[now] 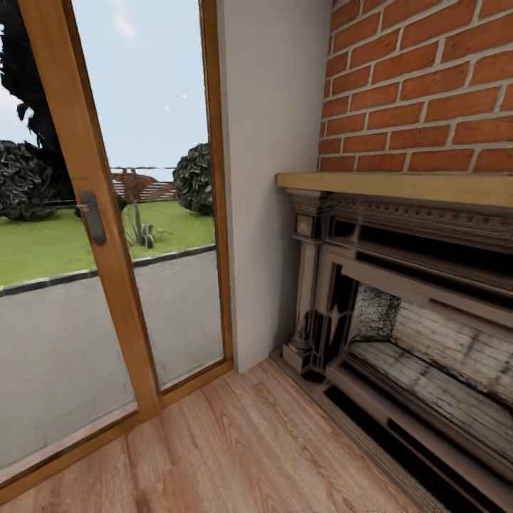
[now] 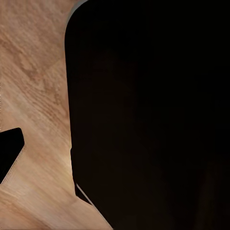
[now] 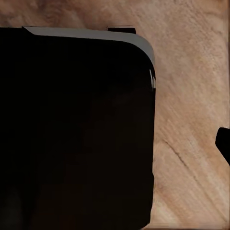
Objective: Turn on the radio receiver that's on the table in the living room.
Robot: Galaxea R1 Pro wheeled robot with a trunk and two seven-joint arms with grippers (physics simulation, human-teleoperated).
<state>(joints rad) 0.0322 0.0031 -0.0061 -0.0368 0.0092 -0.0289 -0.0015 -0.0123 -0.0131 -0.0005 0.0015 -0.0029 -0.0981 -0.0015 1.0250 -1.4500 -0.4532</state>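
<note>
- Three views, and none of them has the radio receiver or its low grey table in it, so I cannot place the radio from here; the robot looks to be on its way.
- Head view: a fireplace with a dark carved surround sits under a wooden mantel, with a red brick wall above it. Left of the fireplace runs a strip of pale wall, then a wood-framed glass door with a dark handle, giving onto paving and lawn. Light plank floor runs up to the hearth.
- Left wrist view: a large black rounded body lies over wood floor; I cannot tell how far the left hand is open or whether it holds anything.
- Right wrist view: a similar black body with a grey edge lies over wood planks; the right hand's opening and hold cannot be judged either.
- Risk, as I judge it: the robot faces a corner, so driving straight on could bump the base into the fireplace or the door. A turn away from the glass door seems needed to find the table.
</note>
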